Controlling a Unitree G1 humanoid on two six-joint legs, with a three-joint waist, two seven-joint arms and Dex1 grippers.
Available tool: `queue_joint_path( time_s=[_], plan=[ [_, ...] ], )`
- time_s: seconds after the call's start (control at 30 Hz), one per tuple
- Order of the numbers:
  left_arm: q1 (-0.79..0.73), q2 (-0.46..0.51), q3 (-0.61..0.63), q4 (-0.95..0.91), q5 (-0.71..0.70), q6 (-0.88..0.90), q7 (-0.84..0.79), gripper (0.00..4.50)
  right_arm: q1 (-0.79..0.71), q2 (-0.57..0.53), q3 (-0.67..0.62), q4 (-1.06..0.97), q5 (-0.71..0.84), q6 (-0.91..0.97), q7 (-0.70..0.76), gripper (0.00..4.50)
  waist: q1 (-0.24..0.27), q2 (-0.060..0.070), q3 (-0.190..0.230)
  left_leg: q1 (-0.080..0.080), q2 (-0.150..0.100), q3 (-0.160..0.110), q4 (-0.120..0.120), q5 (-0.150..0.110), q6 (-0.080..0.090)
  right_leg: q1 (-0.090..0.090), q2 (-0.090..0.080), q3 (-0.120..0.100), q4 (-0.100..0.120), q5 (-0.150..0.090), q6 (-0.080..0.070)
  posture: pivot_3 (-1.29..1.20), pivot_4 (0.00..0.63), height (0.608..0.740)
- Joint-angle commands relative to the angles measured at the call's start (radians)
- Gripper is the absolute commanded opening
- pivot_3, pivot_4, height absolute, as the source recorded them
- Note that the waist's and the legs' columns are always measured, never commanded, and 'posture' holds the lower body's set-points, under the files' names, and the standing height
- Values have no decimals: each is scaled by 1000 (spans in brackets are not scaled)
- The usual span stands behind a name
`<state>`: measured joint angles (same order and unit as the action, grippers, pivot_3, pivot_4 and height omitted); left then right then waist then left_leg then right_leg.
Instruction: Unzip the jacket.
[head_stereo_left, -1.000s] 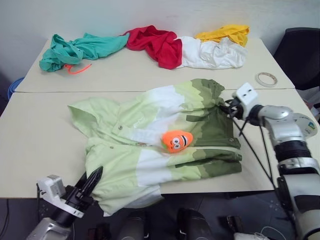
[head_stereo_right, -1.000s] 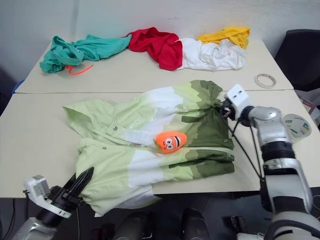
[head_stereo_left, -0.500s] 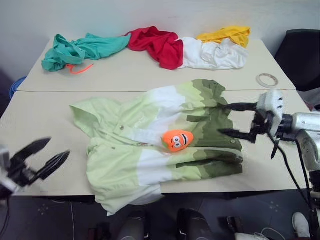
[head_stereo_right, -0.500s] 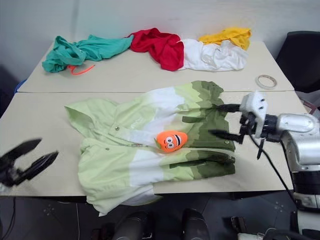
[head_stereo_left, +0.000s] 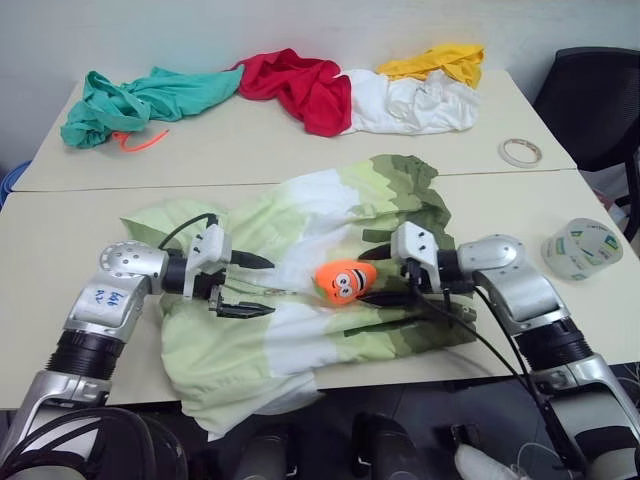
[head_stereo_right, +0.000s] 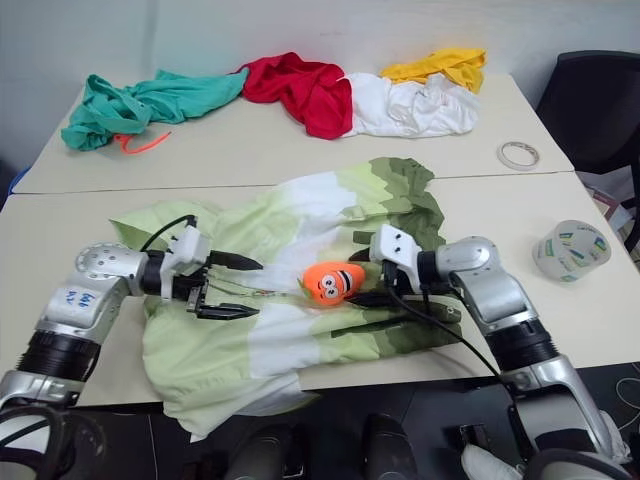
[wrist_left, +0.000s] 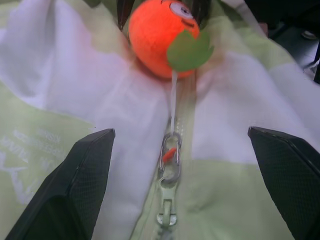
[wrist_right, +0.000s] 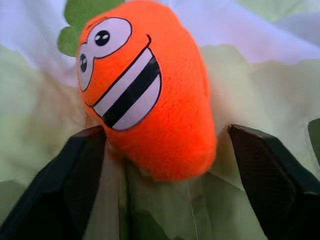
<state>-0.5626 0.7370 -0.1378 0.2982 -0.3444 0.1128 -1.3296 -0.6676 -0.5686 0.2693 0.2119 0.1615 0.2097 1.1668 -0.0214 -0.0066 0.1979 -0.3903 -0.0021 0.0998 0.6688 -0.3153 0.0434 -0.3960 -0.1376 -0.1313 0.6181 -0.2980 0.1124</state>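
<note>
The jacket lies spread on the near table, in bands of pale green, white and dark olive. An orange plush carrot rests on its front, tied by a thin cord to the zipper pull. My left gripper hovers open over the pale green part, pointing at the pull and the carrot. My right gripper points the other way, open, one finger on each side of the carrot. In the right wrist view one finger looks to touch the toy and the other stands a little apart.
Teal, red, white and yellow garments lie on the far table. A tape roll and a clear cup-like thing sit at the right. A black chair stands beyond the tables' right edge.
My left gripper rose from below the front edge, opened, and came over the jacket. My right gripper opened and moved left from the jacket's right edge to straddle the carrot.
</note>
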Motion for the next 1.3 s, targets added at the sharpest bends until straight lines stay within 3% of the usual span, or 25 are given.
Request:
queue_joint_path(
  time_s=[0.03, 0.2, 0.3, 0.5, 0.63, 0.77, 0.93, 1.07, 1.17, 1.3],
  plan=[
    [-13, 8, 24, 44, 35, -62, -12, 4500, 2, 1, -48, -66, 47, 28, 5, 2542, -1, 0, 0, 0, 0, -1, 0, 0, 0, 0, 0, 0, 0, 0, 0, 0, 150, 740],
    [22, 10, 28, 115, 102, -116, 39, 4500, 146, -106, -184, -206, 162, 80, 50, 799, 16, 0, 0, 0, -1, -4, 3, 0, 1, 1, -2, -2, 2, 0, 0, 0, 150, 740],
    [39, -13, 39, 186, 165, -224, 132, 4500, 245, -204, -296, -228, 165, 105, 10, 17, 27, 0, 0, -1, -2, -4, 8, -2, 3, 2, -4, -2, 3, 0, 0, 0, 150, 740],
    [109, -31, 63, 197, 150, -195, 154, 4500, 502, -415, -602, -110, 148, 37, -13, 17, 42, 1, -1, 1, -3, -3, 12, -4, 6, 6, -10, -2, 3, 1, 1, 0, 150, 740],
    [115, -34, 82, 225, 154, -178, 181, 4500, 569, -503, -740, 82, 111, -38, -65, 17, 39, 5, -3, 4, -2, -2, 11, -4, 5, 6, -9, -1, 4, 1, 1, 0, 150, 740],
    [118, -57, 98, 223, 133, -172, 183, 4500, 477, -570, -734, 285, 30, -81, -217, 17, 29, 9, -5, 5, -2, 0, 11, -4, 5, 6, -11, 0, 3, 1, 1, 0, 150, 740],
    [118, -86, 109, 218, 133, -193, 196, 4500, 320, -571, -676, 351, 1, -44, -298, 17, 18, 16, -9, 5, -2, 0, 11, -4, 5, 6, -12, 1, 3, 1, 1, 0, 150, 740],
    [116, -108, 121, 213, 126, -213, 205, 4500, 281, -560, -619, 307, 0, -16, -279, 17, 26, 18, -9, 3, -2, -2, 12, -4, 6, 6, -12, -1, 4, 1, 1, 0, 150, 740],
    [126, -130, 157, 178, 80, -197, 210, 4500, 323, -554, -634, 212, 97, 133, -175, 17, 26, 18, -9, 2, -3, -2, 12, -4, 6, 6, -11, -1, 4, 1, 1, 0, 150, 740],
    [161, -124, 215, 65, -19, -54, 201, 4500, 478, -574, -719, 49, 137, 129, -98, 1158, 25, 18, -9, 1, -2, -4, 12, -4, 6, 6, -11, -1, 3, 1, 1, 0, 150, 740]
  ],
)
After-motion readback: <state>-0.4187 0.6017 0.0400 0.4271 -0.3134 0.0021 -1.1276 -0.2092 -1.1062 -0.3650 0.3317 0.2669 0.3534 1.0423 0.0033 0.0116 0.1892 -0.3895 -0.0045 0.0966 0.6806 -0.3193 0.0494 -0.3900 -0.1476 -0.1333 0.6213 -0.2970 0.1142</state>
